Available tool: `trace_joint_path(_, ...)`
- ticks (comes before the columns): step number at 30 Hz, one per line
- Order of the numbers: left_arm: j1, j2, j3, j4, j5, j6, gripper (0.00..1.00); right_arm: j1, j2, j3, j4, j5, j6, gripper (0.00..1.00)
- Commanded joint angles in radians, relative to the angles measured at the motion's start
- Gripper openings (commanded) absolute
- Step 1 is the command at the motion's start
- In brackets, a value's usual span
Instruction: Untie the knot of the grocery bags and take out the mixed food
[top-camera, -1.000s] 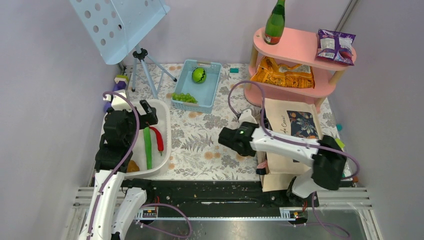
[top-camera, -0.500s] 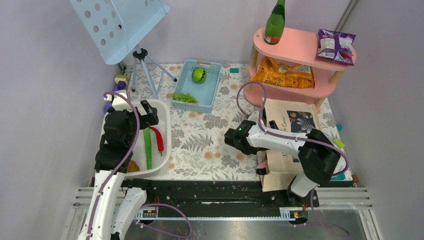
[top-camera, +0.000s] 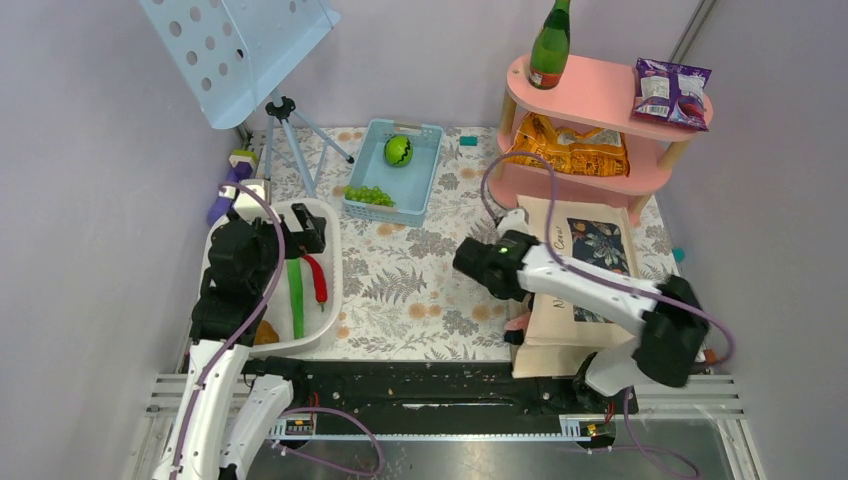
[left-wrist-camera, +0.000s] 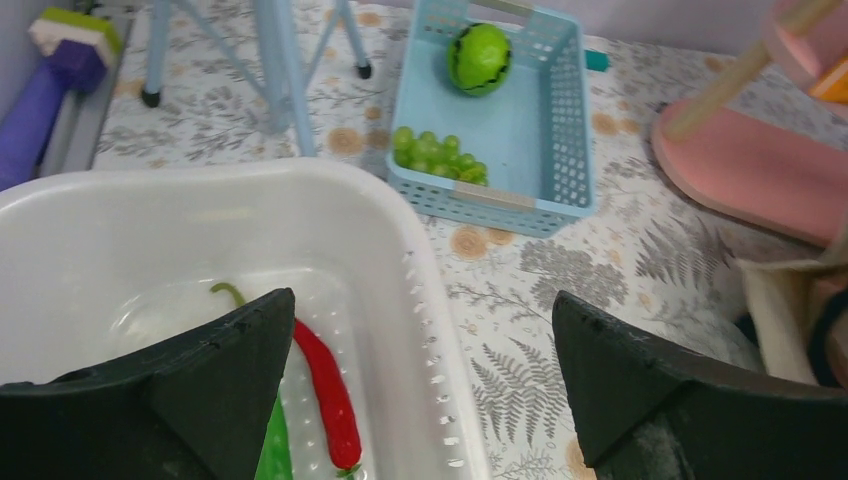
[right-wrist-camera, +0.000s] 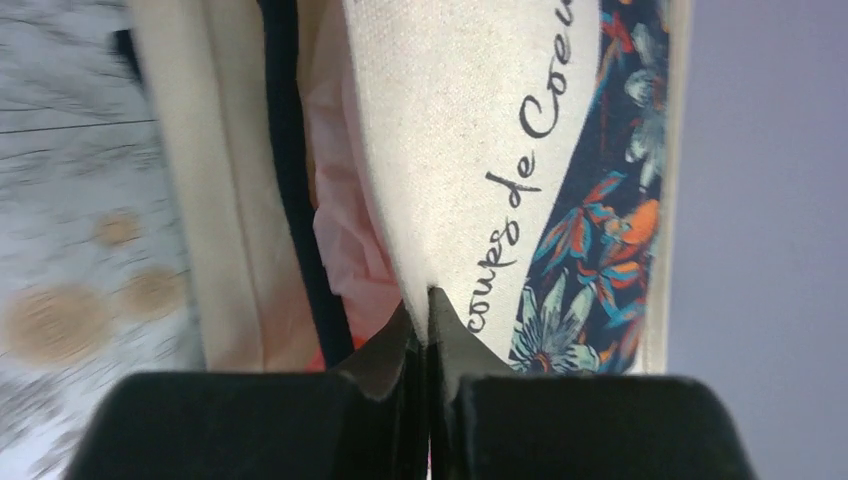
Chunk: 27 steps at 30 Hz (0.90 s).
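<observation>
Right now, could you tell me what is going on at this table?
The right gripper is shut on the printed fabric edge of the beige canvas tote, at its mouth, where a pink plastic bag shows inside. The left gripper hangs open over a white tub holding a red chilli, and grips nothing.

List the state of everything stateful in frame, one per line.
canvas tote: lying print-up, mouth parted
pink plastic bag: inside canvas tote, knot hidden
right end effector: shut on canvas tote's fabric edge
white tub: holds red chilli
left end effector: open, empty, above white tub
green bottle: upright on pink shelf
blue basket: holds grapes
</observation>
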Motion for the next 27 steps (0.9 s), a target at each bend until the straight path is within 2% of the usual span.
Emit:
trace_joint_path(1,-0.044,0.005,-0.011,0.081,0.126,0.053,0.99,-0.002,-0.216,0.089,0.282,-0.242,-0.179,0.00)
trace_joint_path(5,-0.145,0.020,0.001,0.082,0.149,0.054,0.99,-0.002,-0.265,0.137,0.453,-0.450,-0.186,0.00)
trace_joint_path(7,-0.212,0.027,0.008,0.086,0.154,0.013,0.99,0.004,-0.274,0.145,0.528,-0.506,-0.182,0.00)
trace_joint_path(12,-0.356,0.075,-0.033,0.146,0.167,-0.228,0.97,0.008,-0.345,0.084,0.721,-0.614,-0.190,0.00)
trace_joint_path(19,-0.440,0.163,-0.174,0.311,0.158,-0.481,0.94,0.007,-0.551,-0.154,0.955,-0.578,-0.133,0.00)
trace_joint_path(27,-0.541,0.301,-0.233,0.434,0.149,-0.585,0.87,0.008,-0.721,-0.341,1.091,-0.553,-0.064,0.00)
